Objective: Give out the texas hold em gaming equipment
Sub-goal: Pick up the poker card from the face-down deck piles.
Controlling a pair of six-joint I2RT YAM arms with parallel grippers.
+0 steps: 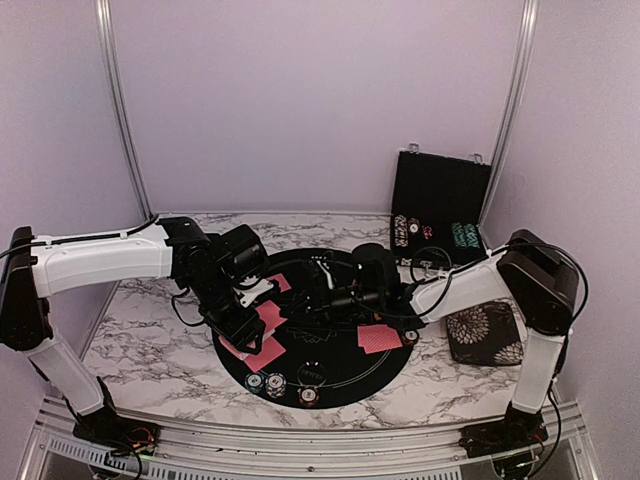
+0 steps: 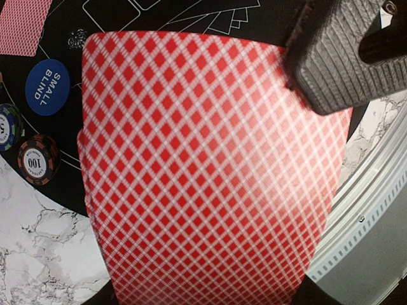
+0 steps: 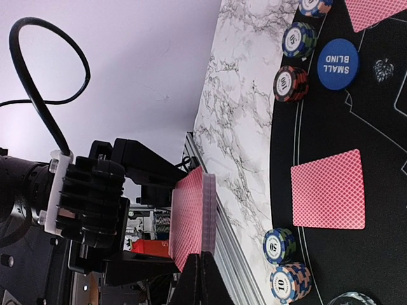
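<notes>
Deck [image 3: 206, 210] clasped in left gripper [image 3: 181, 225], above mat [image 1: 340, 385] at 9 o'clock. Right gripper [image 3: 198, 267] pinched tight at deck edge, seemingly on top card [image 2: 210, 171]. Risks: friction drags second card off too; hard pull tilts deck and spills it; weak pinch slips and card drops astray.

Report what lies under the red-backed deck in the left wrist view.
Around the deck: black mat, blue Small Blind button, two chip stacks, marble table. Whatever lies directly beneath is covered.
</notes>
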